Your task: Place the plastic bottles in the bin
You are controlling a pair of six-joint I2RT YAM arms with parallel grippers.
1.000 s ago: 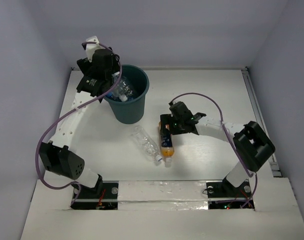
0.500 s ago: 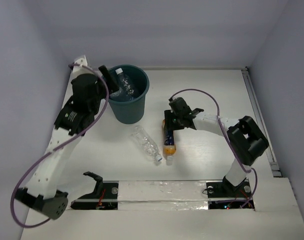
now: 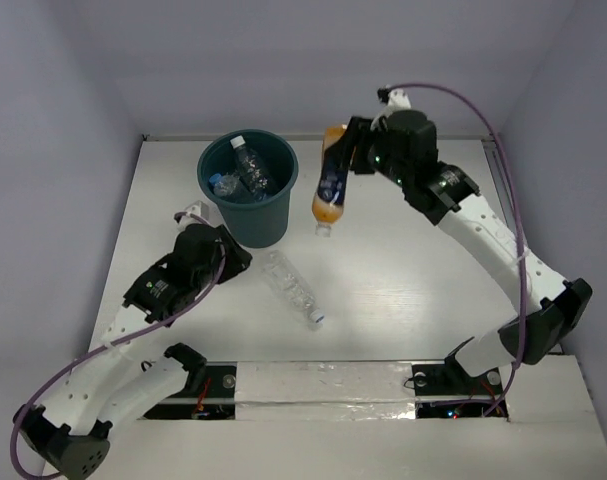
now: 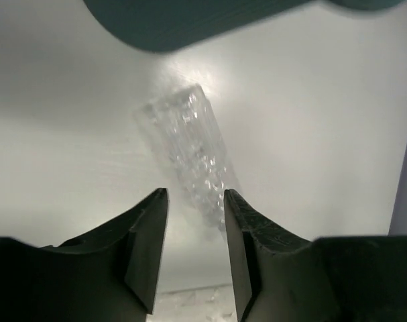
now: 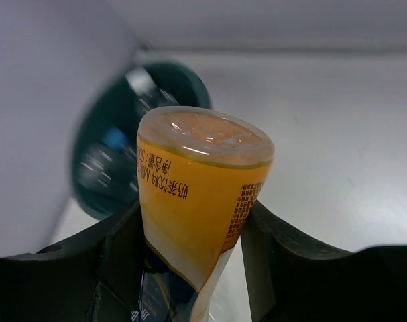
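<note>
**A:** Starting at the left, what's the left gripper point(image 4: 195, 198) doing?

**B:** Its jaws are spread with nothing between them. The clear bottle point(image 4: 190, 151) lies flat on the table point(image 3: 413, 290) just beyond the tips, at their 12 o'clock in the wrist view. I'd straddle its body across the width and close gently, since crinkled plastic like that probably squashes and slips.

**A:** And the bin point(image 3: 281, 205)?

**B:** It stands upright at about 10 o'clock on the table, with several bottles point(image 3: 245, 170) inside. The clear bottle lies at the bin's 5 o'clock, close to its base.

**A:** Further right?

**B:** The orange bottle point(image 3: 328, 185) hangs in the air, cap down, at the bin's 3 o'clock. It is outside the rim, not over the mouth. The right gripper point(image 5: 190, 221) has its jaws pinching the bottle near its base.

**A:** So how should the drop go?

**B:** I'd carry it toward 9 o'clock with the cap kept above the rim. The jaws should part only once the whole bottle hangs over the opening, because a release now would likely land it on the table.
</note>
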